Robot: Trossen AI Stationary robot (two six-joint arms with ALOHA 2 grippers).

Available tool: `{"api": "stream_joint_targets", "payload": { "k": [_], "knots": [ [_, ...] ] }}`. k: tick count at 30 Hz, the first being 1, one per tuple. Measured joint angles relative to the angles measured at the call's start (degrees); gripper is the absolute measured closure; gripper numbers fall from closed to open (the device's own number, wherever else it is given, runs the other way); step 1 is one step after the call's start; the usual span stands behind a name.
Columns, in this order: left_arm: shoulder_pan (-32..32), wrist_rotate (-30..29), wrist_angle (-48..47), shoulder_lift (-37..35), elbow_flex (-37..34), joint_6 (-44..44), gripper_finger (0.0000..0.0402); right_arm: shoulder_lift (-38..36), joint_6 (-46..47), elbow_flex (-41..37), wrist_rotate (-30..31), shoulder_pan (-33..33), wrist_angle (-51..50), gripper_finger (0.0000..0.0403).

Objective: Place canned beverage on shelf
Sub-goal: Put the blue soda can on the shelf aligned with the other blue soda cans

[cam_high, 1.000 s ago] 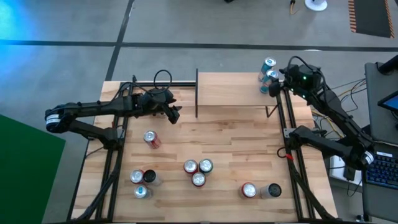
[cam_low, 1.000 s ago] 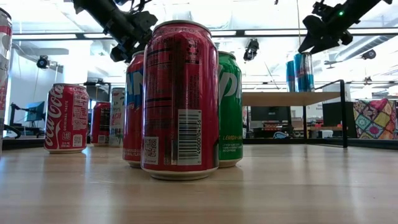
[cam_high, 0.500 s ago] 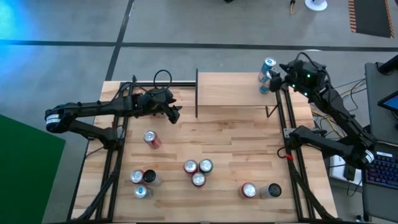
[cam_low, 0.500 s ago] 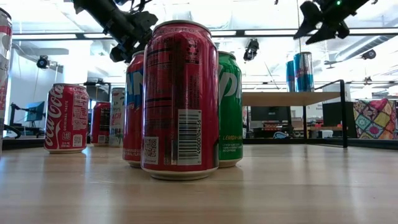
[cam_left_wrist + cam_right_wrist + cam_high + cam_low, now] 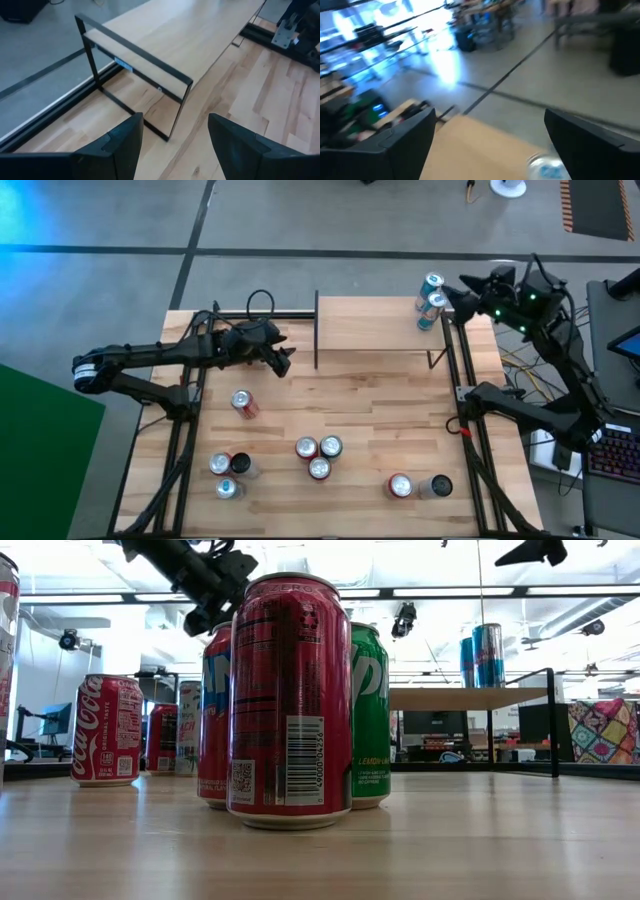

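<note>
my right gripper (image 5: 458,288) has its fingers wide apart w/ nothing in them, up high just beside the two blue cans (image 5: 430,297). those cans stand on the shelf (image 5: 375,325) at its right end. my left gripper (image 5: 285,361) hangs near the shelf's left end, fingers partly apart, empty. more cans (image 5: 319,457) sit on the table (image 5: 370,420).

Clearance on and around the shelf (image 5: 375,325)

Shelf board bare except two blue cans (image 5: 430,298) crowding its 2 o'clock corner. Black uprights (image 5: 316,330) wall its 9 o'clock edge. Tabletop (image 5: 360,405) open at 6 o'clock until the three-can cluster (image 5: 318,456).
</note>
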Motion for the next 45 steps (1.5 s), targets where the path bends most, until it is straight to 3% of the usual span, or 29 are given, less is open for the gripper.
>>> {"api": "stream_joint_targets", "payload": {
  "k": [7,13,23,28,33,39,45],
  "knots": [
    [0.0,0.36,-0.28,0.0,0.68,-0.49,0.0192,0.21,4.12,-1.12,-1.99,5.5,-0.01,0.0066],
    [0.0,1.4,-0.22,-0.02,3.91,0.54,0.0192,0.6,7.63,-1.09,1.85,14.12,1.27,0.0076],
    [0.0,1.42,0.11,-0.02,5.38,5.76,0.0192,5.46,10.28,-2.65,18.3,35.69,1.18,0.0076],
    [0.0,-1.26,-3.29,-0.75,5.35,-0.05,0.0192,8.22,10.69,-2.39,26.54,42.36,1.18,0.0076],
    [0.32,-4.25,-20.08,-1.01,9.69,-6.13,0.0192,9.87,12.24,-2.17,27.76,43.79,1.16,0.0076],
    [-0.98,0.59,-41.07,-1.21,16.64,-11.81,0.0192,10.24,11.71,-2.54,27.57,43.7,1.27,0.0076],
    [-10.95,1.92,-51.62,-4.42,17.99,-17.55,0.0192,12.9,10.56,-3.05,27.18,43.8,1.26,0.0076]
  ]
}}
